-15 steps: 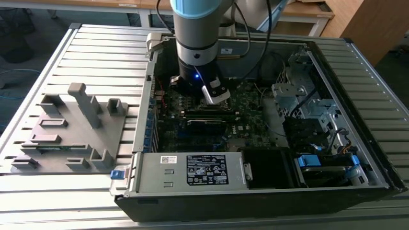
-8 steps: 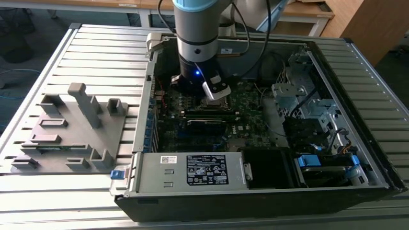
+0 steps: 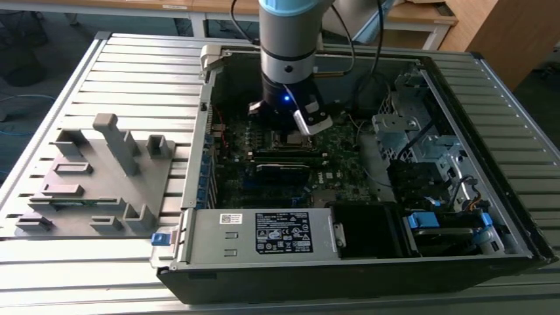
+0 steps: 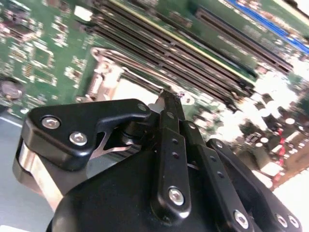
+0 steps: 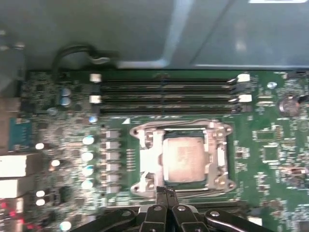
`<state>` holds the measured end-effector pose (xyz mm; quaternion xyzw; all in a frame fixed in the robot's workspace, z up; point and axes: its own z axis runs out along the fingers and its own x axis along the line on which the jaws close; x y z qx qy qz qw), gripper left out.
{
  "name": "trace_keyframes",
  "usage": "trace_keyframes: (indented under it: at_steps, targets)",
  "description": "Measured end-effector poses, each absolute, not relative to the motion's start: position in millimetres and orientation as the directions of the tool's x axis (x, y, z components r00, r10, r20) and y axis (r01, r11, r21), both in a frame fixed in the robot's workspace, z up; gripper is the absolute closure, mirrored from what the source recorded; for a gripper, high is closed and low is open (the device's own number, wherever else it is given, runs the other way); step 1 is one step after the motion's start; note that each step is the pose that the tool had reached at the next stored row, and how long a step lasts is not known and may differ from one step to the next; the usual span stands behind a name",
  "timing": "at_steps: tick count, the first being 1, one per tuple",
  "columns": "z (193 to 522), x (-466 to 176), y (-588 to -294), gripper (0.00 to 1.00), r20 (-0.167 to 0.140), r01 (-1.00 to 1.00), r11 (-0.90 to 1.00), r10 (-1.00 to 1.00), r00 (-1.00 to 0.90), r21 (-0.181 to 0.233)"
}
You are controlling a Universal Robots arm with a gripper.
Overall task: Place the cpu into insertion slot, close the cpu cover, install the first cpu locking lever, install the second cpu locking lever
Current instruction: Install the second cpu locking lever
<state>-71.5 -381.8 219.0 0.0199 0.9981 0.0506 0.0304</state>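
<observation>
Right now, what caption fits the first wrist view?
Shut end effector beside the cpu cover, closed over the cpu.

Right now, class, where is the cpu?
In the first wrist view the cpu sits in the insertion slot, framed by the cpu cover, beside the long memory slots and just beyond the gripper.

The cpu (image 5: 184,159) was dull silver-grey inside a silvery cpu cover (image 5: 147,162), on a dark green motherboard (image 5: 270,154) with black memory slots (image 5: 164,96). The tool (image 5: 166,205) was black.
</observation>
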Motion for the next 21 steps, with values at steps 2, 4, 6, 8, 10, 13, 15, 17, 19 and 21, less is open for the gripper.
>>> trace_keyframes:
  at_steps: [2, 4, 6, 8, 10, 13, 15, 17, 19, 21]
  targets:
    - [219, -64, -381, 0.9, -0.059, 0.037, 0.994, 0.043, -0.997, 0.101]
    - [219, -60, -380, 0.9, -0.059, 0.038, 0.995, 0.043, -0.997, 0.097]
    - [219, -59, -376, 0.9, -0.059, 0.038, 0.995, 0.043, -0.997, 0.09]
    - [218, -59, -371, 0.9, -0.06, 0.038, 0.996, 0.043, -0.997, 0.081]
    - [218, -59, -365, 0.9, -0.06, 0.038, 0.997, 0.042, -0.997, 0.074]
    - [218, -58, -359, 0.9, -0.06, 0.038, 0.997, 0.042, -0.997, 0.064]
    - [217, -57, -356, 0.9, -0.06, 0.038, 0.998, 0.041, -0.997, 0.059]
    - [217, -54, -354, 0.9, -0.061, 0.038, 0.998, 0.041, -0.997, 0.055]
    - [216, -52, -351, 0.9, -0.061, 0.038, 0.998, 0.041, -0.997, 0.051]
    - [216, -51, -351, 0.9, -0.061, 0.039, 0.998, 0.042, -0.997, 0.045]
